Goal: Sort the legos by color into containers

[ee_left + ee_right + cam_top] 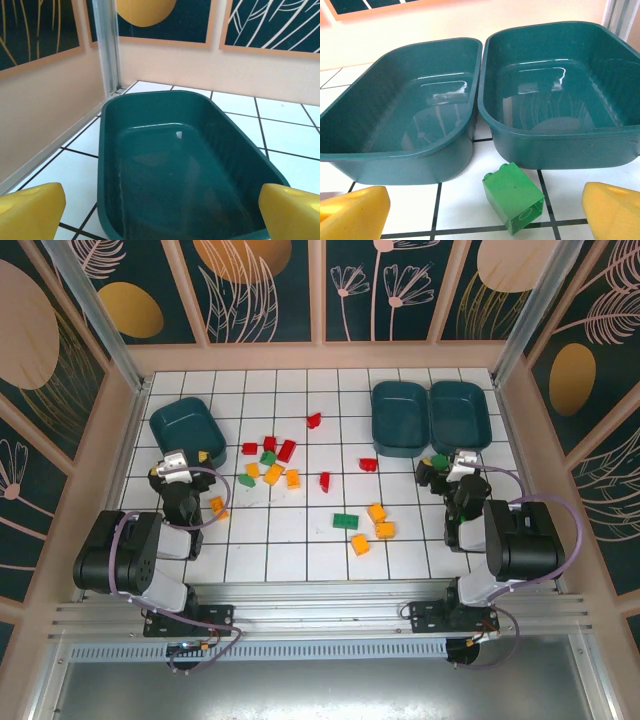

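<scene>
Under the right gripper's [482,212] parted jaws lies a green lego [514,202].

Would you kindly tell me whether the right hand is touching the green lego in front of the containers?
Apart. In the right wrist view the green lego lies between the right hand's open fingers, with bare white tile on both sides.

Tiled table [300,552], scattered legos [286,450], three containers [400,418]

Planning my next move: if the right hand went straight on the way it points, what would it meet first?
Probably the green lego lying just ahead of the open right hand, though depth is unclear.
</scene>
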